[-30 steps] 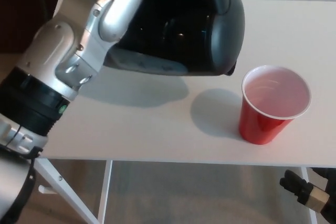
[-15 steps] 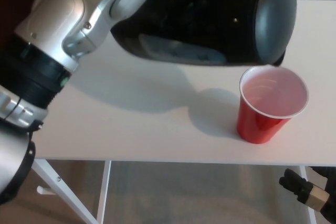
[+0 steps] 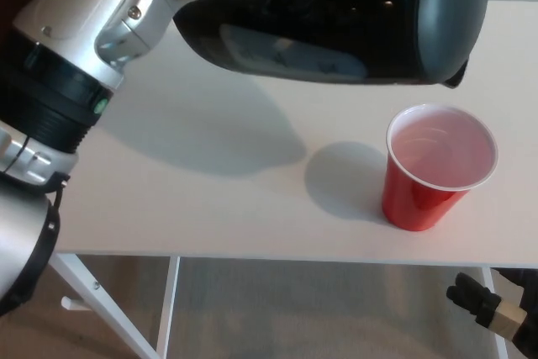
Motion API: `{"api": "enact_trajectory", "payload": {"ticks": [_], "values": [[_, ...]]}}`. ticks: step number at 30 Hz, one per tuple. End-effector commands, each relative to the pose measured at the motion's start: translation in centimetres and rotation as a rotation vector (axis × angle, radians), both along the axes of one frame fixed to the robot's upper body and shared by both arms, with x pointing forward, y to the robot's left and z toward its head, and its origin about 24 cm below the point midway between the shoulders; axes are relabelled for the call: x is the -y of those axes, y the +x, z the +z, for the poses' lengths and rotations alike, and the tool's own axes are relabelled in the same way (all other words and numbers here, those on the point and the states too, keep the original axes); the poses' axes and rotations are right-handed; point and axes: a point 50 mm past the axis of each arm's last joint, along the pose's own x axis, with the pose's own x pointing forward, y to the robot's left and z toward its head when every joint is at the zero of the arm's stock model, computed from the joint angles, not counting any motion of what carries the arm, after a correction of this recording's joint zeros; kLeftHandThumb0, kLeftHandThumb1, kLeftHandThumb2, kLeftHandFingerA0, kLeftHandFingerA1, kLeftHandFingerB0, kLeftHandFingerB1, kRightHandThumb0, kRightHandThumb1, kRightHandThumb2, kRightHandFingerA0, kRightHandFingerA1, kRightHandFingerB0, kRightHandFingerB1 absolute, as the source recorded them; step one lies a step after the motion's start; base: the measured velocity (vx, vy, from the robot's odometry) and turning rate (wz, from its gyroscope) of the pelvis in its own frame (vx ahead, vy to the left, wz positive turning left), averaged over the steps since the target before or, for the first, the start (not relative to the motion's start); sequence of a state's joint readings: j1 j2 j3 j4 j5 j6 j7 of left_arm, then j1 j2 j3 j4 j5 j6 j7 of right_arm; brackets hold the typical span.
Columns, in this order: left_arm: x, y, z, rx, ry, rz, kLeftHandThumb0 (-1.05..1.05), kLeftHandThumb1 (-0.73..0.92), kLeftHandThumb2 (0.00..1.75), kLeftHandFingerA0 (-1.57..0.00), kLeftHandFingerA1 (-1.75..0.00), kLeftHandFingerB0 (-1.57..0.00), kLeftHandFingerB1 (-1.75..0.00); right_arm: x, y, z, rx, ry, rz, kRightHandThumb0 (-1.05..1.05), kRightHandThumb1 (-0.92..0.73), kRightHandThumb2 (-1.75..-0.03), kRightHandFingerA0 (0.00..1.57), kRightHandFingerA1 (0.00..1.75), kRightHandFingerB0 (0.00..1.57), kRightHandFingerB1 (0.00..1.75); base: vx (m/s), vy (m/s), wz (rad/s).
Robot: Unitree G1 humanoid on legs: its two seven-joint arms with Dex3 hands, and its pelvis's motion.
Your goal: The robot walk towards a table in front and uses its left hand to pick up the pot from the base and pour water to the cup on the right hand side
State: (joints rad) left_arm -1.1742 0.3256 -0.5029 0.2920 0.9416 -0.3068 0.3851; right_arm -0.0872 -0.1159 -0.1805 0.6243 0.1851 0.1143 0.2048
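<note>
We cannot see our left fingers, so we cannot tell how they hold the pot [image 3: 336,14]. The pot hangs high over the worktop [image 3: 210,199], at about eleven o'clock from the red cup [image 3: 437,166]. Our right hand [image 3: 496,313] waits low; its fingers are unclear. If we tip too fast, water could miss the cup.

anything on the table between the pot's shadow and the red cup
Nothing: in the head view, only bare white table separates the red cup from the shadow under the pot.

The pot [image 3: 336,14] hangs tilted above the table [image 3: 193,199]; the cup [image 3: 437,166] stands right, below.
</note>
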Motion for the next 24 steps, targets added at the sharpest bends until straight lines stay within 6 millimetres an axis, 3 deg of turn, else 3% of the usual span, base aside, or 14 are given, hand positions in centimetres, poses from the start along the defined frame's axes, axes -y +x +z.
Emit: {"api": "enact_trajectory", "payload": {"ticks": [1,12,14,20,21,22,24], "values": [[0.6,-1.0,1.5,0.117,0.049,-0.031,-0.32,0.48,0.58,-1.07,-1.6,-0.96,-0.72,0.4,0.1,0.1,-0.007,-0.008,-0.005,-0.29,-0.6,-0.61,0.51,0.5,0.23,0.36,0.0,0.0,0.0],[1.9,-1.3,0.4,0.23,0.184,-0.041,-0.35,0.48,0.57,-1.12,-1.53,-0.99,-0.67,0.1,0.4,0.4,-0.001,-0.024,0.0,-0.28,-0.58,-0.57,0.54,0.49,0.25,0.34,0.0,0.0,0.0],[2.2,-1.4,-0.2,0.231,0.207,-0.052,-0.35,0.52,0.62,-1.06,-1.66,-0.94,-0.97,0.1,0.5,0.4,0.006,-0.038,0.014,-0.3,-0.57,-0.56,0.57,0.49,0.25,0.35,0.0,0.0,0.0],[2.8,-1.5,-0.7,0.222,0.235,-0.072,-0.38,0.53,0.62,-1.03,-1.66,-0.96,-0.93,0.0,0.8,0.5,0.0,-0.03,0.001,-0.28,-0.58,-0.57,0.56,0.48,0.25,0.34,0.0,0.0,0.0],[2.9,-1.5,-0.8,0.232,0.235,-0.078,-0.38,0.54,0.56,-1.03,-1.7,-0.95,-1.05,0.0,0.8,0.6,0.0,-0.033,0.004,-0.33,-0.57,-0.61,0.57,0.51,0.23,0.36,0.0,0.0,0.0],[3.0,-1.5,-0.9,0.228,0.244,-0.08,-0.4,0.54,0.61,-1.01,-1.75,-0.92,-1.11,0.0,0.8,0.6,-0.001,-0.034,0.005,-0.31,-0.58,-0.62,0.54,0.51,0.24,0.36,0.0,0.0,0.0],[3.1,-1.6,-1.2,0.22,0.26,-0.08,-0.37,0.54,0.56,-1.01,-1.73,-0.94,-1.07,0.0,0.8,0.6,0.001,-0.023,-0.004,-0.26,-0.58,-0.57,0.56,0.5,0.26,0.34,0.0,0.0,0.0]]}}
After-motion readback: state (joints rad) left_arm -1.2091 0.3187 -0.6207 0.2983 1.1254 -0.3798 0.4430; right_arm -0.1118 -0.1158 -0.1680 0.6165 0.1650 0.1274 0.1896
